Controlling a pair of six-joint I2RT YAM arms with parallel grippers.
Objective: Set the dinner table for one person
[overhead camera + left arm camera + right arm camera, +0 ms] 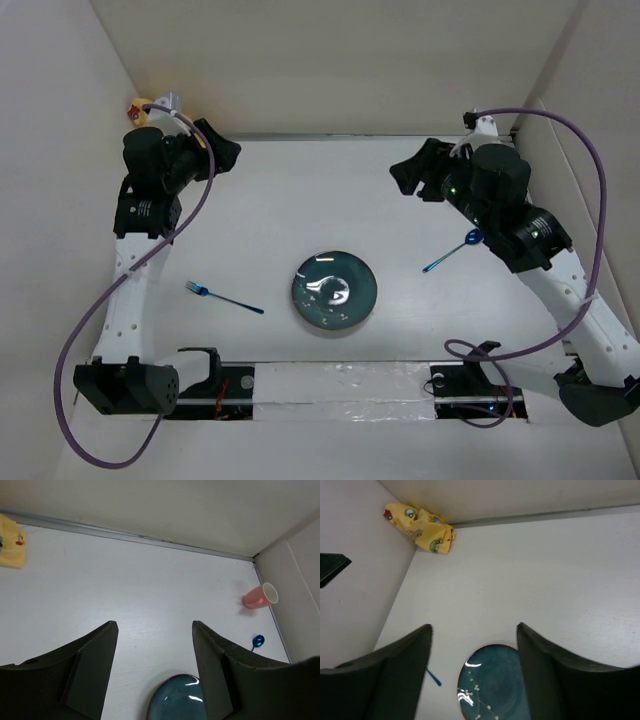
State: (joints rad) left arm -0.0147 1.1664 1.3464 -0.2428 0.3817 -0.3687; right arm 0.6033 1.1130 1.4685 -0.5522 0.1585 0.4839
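Note:
A dark teal plate (335,290) sits on the white dinner table (300,190) near the front middle; it also shows in the left wrist view (180,700) and the right wrist view (492,682). A blue fork (222,297) lies left of the plate. A blue spoon (453,251) lies right of it, its bowl under the right arm. A pink cup (260,596) stands upright by the right wall. My left gripper (222,152) is open and empty at the back left. My right gripper (408,172) is open and empty at the back right.
A crumpled yellow placemat with cartoon cars (422,528) lies in the back left corner, partly behind the left arm (140,108). White walls enclose the table on three sides. The arm bases and cables sit along the front edge.

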